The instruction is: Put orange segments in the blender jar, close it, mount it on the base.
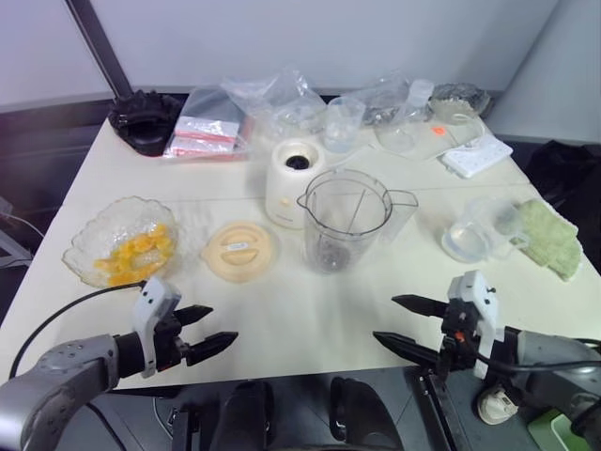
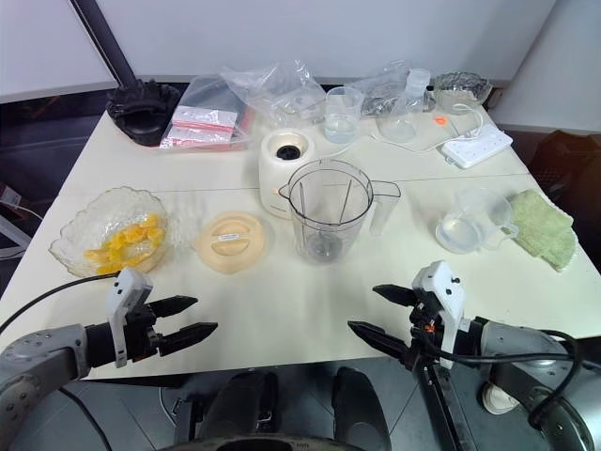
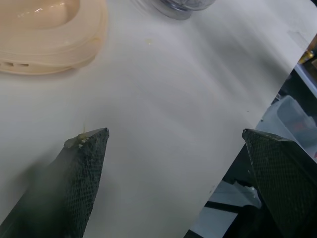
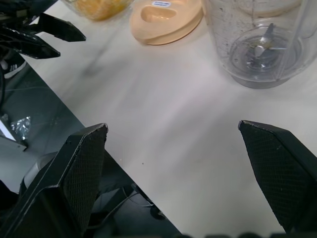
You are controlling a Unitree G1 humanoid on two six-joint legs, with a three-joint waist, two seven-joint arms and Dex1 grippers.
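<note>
The orange segments [image 1: 136, 254] lie in a scalloped glass bowl [image 1: 94, 235] at the table's left. Mid-table stands the clear blender jar [image 1: 344, 221], upright, uncovered, with its metal blade [image 4: 261, 48] bare at the bottom. Just behind it to the left sits the cream-white base [image 1: 293, 178]. A peach round lid [image 1: 238, 250] lies flat between bowl and jar. My left gripper [image 1: 214, 331] hovers open over the front edge, short of the bowl and lid. My right gripper [image 1: 402, 321] is open too, near the front edge, in front of the jar and to its right. Neither holds anything.
At the back are plastic bags [image 1: 272, 99], a clear cup [image 1: 343, 122], a black ridged part [image 1: 144, 120] and a white power strip [image 1: 477, 154]. A small clear pitcher [image 1: 479, 230] and a green cloth [image 1: 549, 235] sit at the right.
</note>
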